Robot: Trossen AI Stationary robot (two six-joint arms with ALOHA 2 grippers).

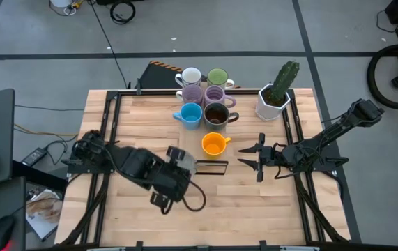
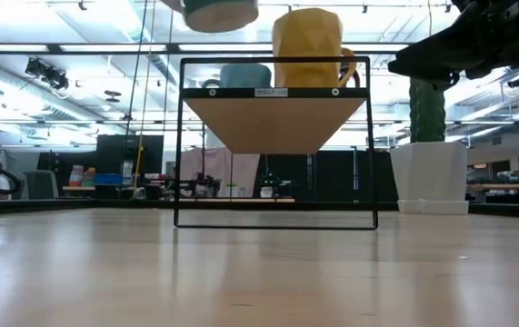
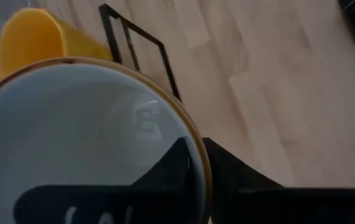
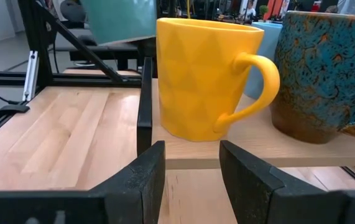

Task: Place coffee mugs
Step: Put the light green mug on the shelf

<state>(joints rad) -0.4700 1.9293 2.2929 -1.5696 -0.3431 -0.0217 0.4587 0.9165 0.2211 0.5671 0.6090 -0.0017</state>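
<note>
We see the left end effector (image 1: 185, 166) clamped on the rim of a pale mug (image 3: 90, 137), held above the counter (image 1: 254, 202) just beside the orange mug (image 1: 214, 144) on the black-framed shelf (image 1: 209, 167). The right end effector (image 1: 249, 159) waits with fingers apart, facing the orange mug.

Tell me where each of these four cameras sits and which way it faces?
High view: overhead, facing straight down; both dark arms, wooden table.
Low view: tabletop height, facing the room; black-framed wooden shelf, an arm above.
Left wrist view: on the left arm; a finger of the left claw inside a pale mug's rim.
Right wrist view: on the right arm, past the right claw.
All share the yellow faceted ceramic mug.
</note>
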